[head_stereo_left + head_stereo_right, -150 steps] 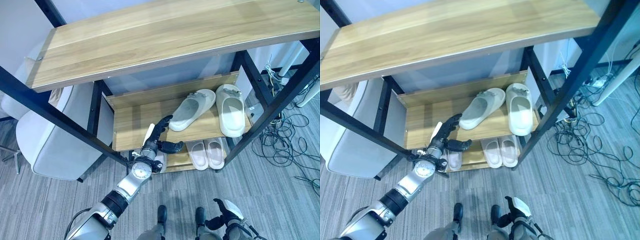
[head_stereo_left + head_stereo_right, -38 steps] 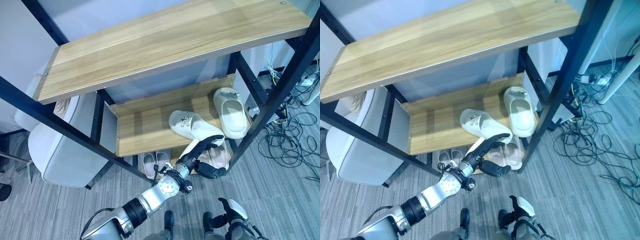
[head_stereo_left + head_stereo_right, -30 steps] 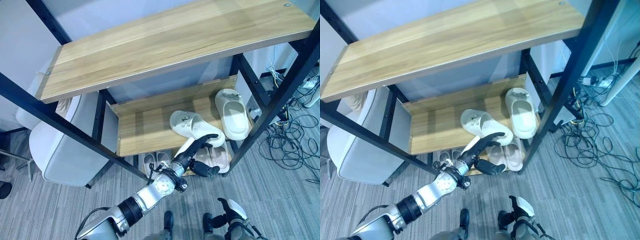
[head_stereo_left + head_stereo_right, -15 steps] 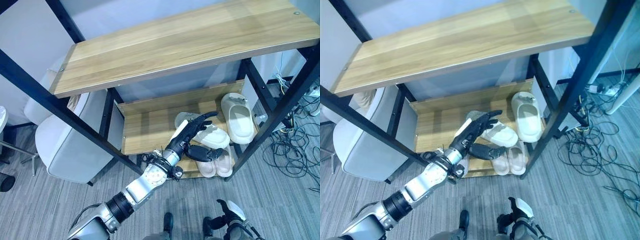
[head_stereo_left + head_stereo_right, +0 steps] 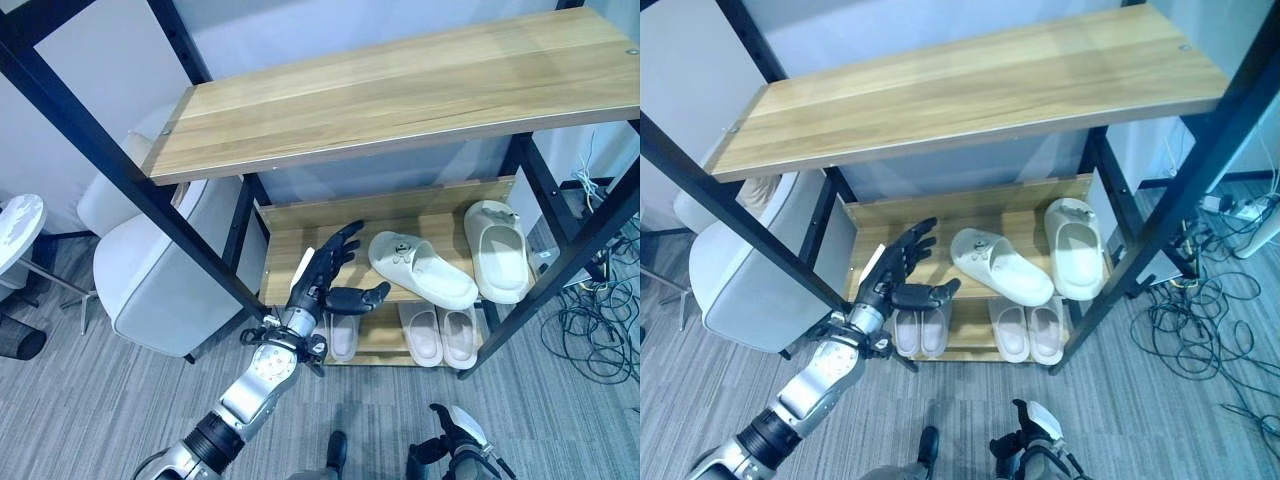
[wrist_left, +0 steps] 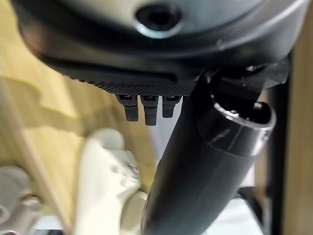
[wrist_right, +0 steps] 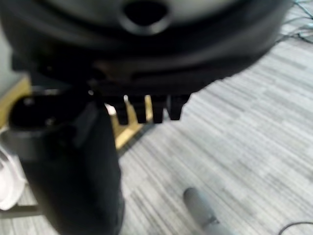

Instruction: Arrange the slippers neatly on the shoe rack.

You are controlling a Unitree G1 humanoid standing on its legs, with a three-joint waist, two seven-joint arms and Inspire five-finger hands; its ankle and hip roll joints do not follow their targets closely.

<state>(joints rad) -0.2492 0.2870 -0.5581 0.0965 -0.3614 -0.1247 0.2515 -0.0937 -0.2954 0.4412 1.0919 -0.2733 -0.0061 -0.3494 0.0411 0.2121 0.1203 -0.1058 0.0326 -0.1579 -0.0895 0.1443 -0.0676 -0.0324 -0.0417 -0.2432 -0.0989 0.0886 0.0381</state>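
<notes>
Two white slippers lie on the rack's middle shelf (image 5: 290, 250). One slipper (image 5: 497, 250) sits straight at the right end. The other slipper (image 5: 420, 270) lies slanted beside it, its heel toward the front right. My left hand (image 5: 325, 272) hovers open at the shelf's front edge, left of the slanted slipper and apart from it, with fingers straight and thumb out. In the left wrist view the slanted slipper (image 6: 105, 181) shows past the fingers (image 6: 146, 110). My right hand (image 5: 452, 432) hangs low over the floor, fingers relaxed.
Two pairs of pale pink slippers (image 5: 920, 330) (image 5: 1030, 330) lie on the bottom shelf. The wooden top shelf (image 5: 400, 85) overhangs the middle one. Black posts (image 5: 560, 270) frame the rack. A grey chair (image 5: 150, 280) stands at the left, and cables (image 5: 1200, 330) lie on the floor at the right.
The camera has shifted. My left hand has come off the slanted slipper and drawn back to the left of it. The slipper lies turned round from five seconds ago.
</notes>
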